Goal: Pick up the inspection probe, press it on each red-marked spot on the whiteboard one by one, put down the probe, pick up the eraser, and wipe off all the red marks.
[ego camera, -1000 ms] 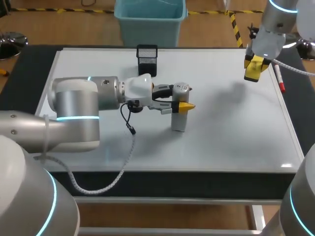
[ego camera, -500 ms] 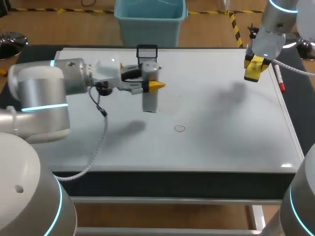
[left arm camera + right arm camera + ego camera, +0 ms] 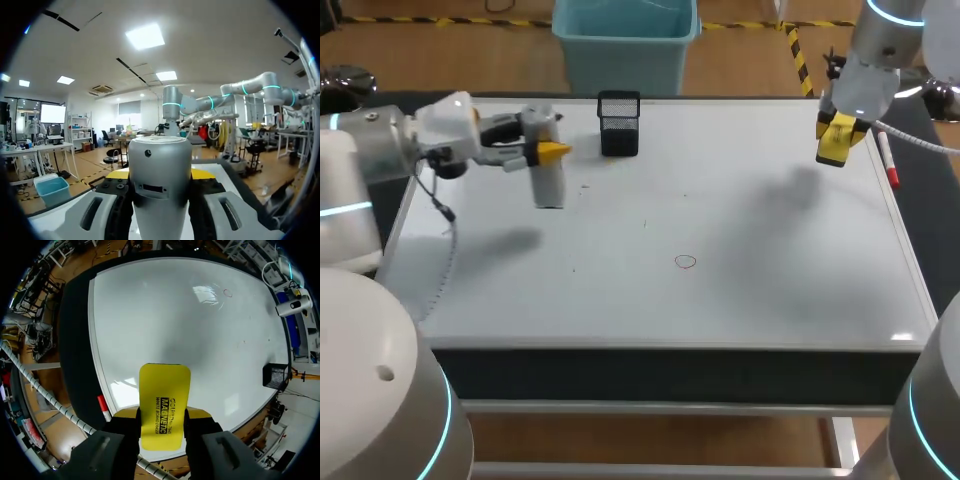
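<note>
Gripping one grey probe [image 3: 548, 185], the left end effector [image 3: 552, 152] is clenched on it from both sides. In the left wrist view the probe stands upright between the two yellow tips. From the head view it hangs over the rear left part of the whiteboard [image 3: 770, 290], with its shadow lying apart from it on the board.

The right end effector [image 3: 839, 138] grasps one yellow eraser [image 3: 164, 400], which is flat between its fingers and sticks out ahead of them. It is above the board's rear right corner, well apart from the probe.

One red mark [image 3: 685, 262], a small circle, sits near the middle of the board towards the front, between the two end effectors and touching neither tool.

One black mesh cup [image 3: 619, 124] stands at the board's rear edge, just beside the probe. One red marker [image 3: 888, 162] lies along the board's right edge, near the eraser. The board lies on a dark bench [image 3: 650, 372].
</note>
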{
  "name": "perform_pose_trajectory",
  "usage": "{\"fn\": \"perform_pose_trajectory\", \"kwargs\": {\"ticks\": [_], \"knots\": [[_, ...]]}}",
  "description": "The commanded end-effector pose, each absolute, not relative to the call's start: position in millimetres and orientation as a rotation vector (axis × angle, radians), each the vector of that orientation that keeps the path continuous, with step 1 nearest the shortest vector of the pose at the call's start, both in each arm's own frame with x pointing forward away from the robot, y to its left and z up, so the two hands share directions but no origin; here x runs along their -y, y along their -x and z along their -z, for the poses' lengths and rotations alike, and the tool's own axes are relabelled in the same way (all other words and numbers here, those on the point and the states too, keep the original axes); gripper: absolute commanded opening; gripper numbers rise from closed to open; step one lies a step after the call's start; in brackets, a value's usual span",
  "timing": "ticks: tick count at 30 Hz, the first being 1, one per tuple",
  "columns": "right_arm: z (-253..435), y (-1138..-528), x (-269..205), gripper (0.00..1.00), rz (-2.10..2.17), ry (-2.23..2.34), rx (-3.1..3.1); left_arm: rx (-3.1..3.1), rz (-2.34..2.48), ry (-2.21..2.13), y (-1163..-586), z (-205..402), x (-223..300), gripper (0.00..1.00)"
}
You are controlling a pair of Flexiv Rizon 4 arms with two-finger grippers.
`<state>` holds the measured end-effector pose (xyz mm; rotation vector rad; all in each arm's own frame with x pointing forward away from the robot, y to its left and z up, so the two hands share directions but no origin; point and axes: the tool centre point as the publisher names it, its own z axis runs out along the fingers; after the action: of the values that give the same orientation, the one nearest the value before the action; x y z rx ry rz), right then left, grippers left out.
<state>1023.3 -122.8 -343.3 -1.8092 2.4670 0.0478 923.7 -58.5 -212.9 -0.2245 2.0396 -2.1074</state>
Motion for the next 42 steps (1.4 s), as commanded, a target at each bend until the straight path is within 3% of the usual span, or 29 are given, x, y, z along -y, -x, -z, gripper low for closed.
{"fn": "perform_pose_trajectory", "kwargs": {"ticks": [1,9,35,42], "knots": [[342.5,-1023.7,123.5,0.00,-0.044,1.814,-2.466,-2.063,2.144,0.178,-936.2,220.6,14.3,0.00],[342.5,-1023.7,123.5,0.00,-0.044,1.814,-2.466,-2.094,2.153,0.111,-958.1,226.1,-10.5,0.00],[342.5,-1023.7,123.5,0.00,-0.044,1.814,-2.466,-2.145,2.118,0.071,-968.7,226.8,-19.3,0.00],[354.0,-967.9,76.8,0.00,-0.047,1.864,-2.366,-2.145,2.118,0.071,-968.7,226.8,-19.3,0.00]]}}
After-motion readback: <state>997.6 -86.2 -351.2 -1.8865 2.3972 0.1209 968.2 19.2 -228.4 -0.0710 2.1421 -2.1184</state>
